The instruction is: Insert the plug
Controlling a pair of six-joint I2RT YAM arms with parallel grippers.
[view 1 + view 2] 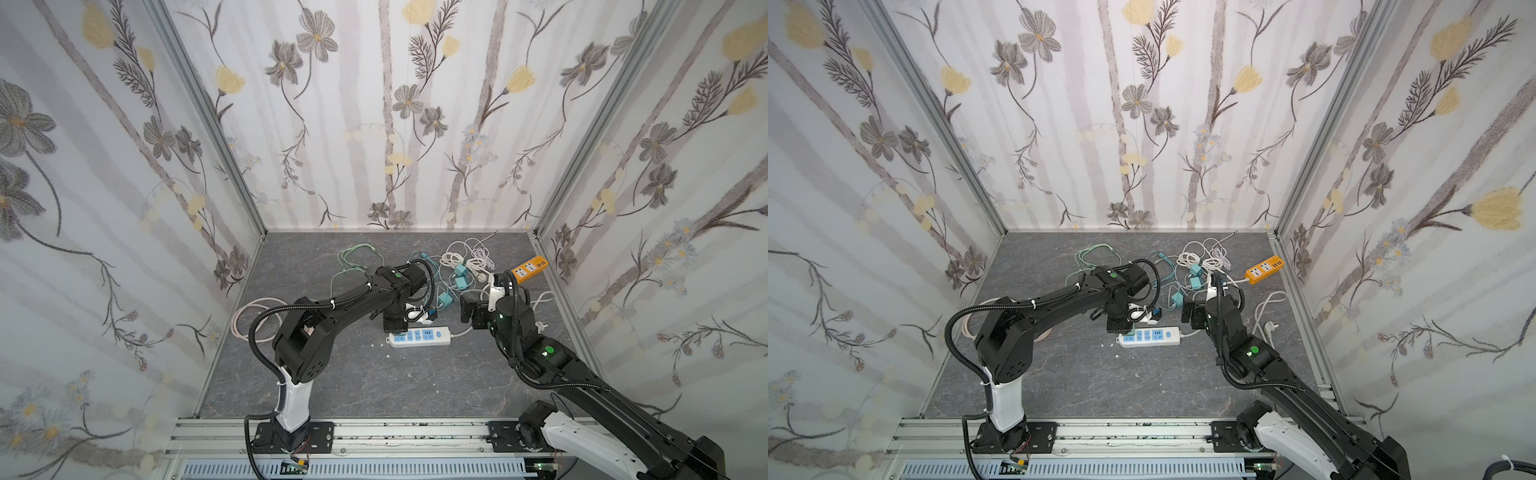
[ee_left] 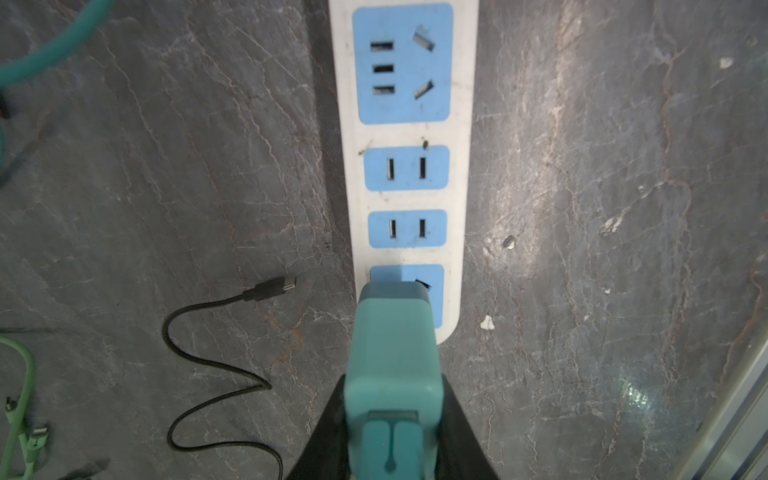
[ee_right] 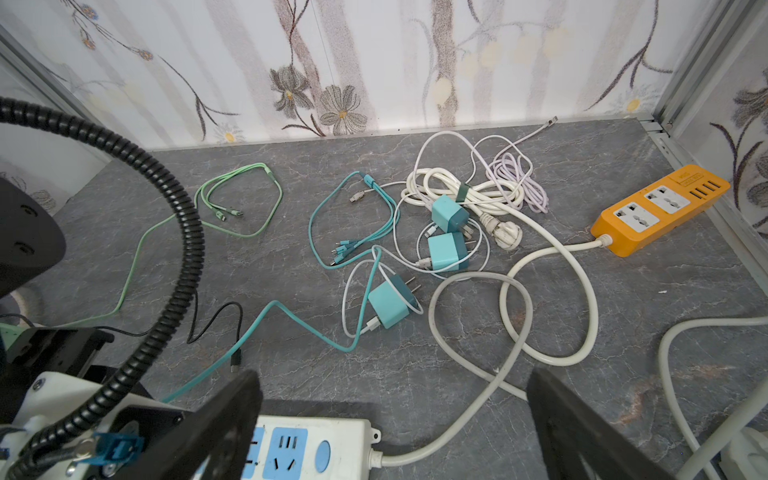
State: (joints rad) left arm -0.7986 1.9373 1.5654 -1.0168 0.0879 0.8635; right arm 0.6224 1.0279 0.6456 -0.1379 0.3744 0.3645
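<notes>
**Gripping teal plug at end socket of white strip**

Clamped narrow on two sides of the teal plug [image 2: 395, 332] with the left gripper [image 2: 395, 386]. Resting the plug's front end on the last blue socket of the white power strip [image 2: 459, 199], at the rounded end away from the cord. Covering most of that socket, leaving one slanted slot exposed. Hiding the prongs, so cannot tell whether seated or only touching. Leaving the other three sockets free.

Lying flat near the middle of the grey table [image 1: 374, 386] in both top views, cord end toward the right arm.

Spread wide and empty on the right gripper [image 3: 392, 382], hovering above the strip's cord end, touching nothing.

Also on the table:
- black USB cable [image 2: 216, 374], just beside the strip's rounded end
- three spare teal chargers [image 3: 446, 251], loose among white cables [image 3: 552, 291], well apart from the strip
- orange power strip [image 3: 660, 212], near the far right corner
</notes>
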